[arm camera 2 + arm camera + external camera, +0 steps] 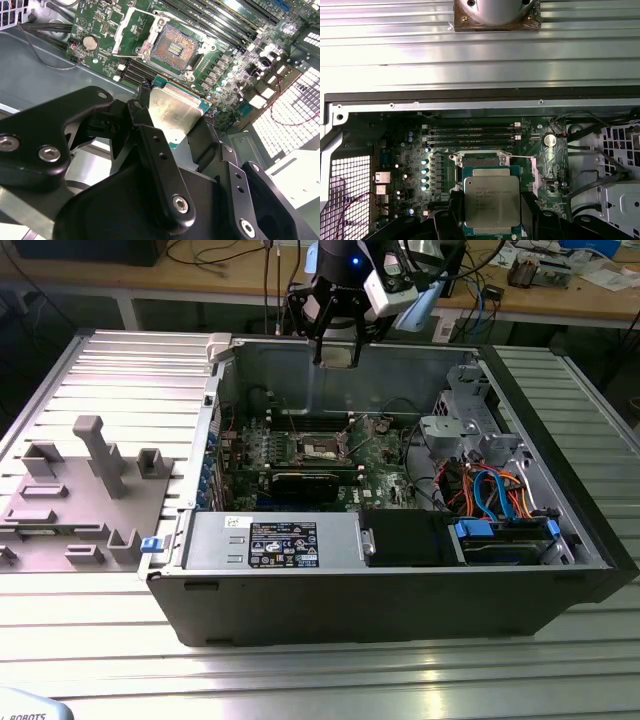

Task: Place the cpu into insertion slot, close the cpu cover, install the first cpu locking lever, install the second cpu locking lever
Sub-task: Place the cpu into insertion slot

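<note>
The open computer case [380,610] is lying on its side on a ribbed metal table [300,680], with a grey fixture tray [80,490] sitting outside it on the exterior view's left. Just inside the near wall, a silvery power supply [270,542] is filling the exterior view's left corner. A black drive bay [410,538] with blue and orange cables [495,490] is taking up the exterior view's right. Farther in, the green circuit board [385,455] is lying flat on the case floor. On it the insertion slot [322,447] [175,48] is sitting uncovered, its contacts showing in the second wrist view. The cpu cover [131,27] is standing tipped up off one side of it. Long black memory slots [470,132] are running along the slot's far side. Above the far part of the case the gripper [337,345] [175,114] [492,212] is hanging well clear of the board. It is closed around the cpu [175,112] [492,202], with its black fingers [155,150] pressing on two opposite edges and the chip's silver top facing up. In the first wrist view the chip is hovering over the slot — hiding most of it — and open air is lying between chip and board. The case walls are ringing the space on all sides.
</note>
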{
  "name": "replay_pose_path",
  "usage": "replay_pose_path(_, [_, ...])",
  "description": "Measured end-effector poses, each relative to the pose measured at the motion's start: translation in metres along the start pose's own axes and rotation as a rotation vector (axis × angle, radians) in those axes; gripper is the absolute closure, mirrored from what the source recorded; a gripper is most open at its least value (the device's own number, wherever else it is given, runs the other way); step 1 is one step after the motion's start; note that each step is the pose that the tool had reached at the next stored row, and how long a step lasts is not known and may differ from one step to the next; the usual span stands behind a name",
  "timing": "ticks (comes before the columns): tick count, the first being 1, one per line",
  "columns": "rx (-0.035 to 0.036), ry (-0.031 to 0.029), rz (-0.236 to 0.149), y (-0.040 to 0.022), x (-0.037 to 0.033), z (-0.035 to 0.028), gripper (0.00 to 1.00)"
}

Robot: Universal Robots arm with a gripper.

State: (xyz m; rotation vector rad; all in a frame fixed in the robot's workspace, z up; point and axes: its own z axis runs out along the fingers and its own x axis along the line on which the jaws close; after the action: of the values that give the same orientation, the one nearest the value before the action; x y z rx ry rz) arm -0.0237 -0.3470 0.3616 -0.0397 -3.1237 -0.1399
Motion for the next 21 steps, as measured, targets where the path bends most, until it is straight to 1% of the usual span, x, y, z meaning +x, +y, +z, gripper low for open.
replay_pose_path(21, [0.0000, 0.0000, 0.000, -0.0003, -0.0001, 0.0038, 0.46])
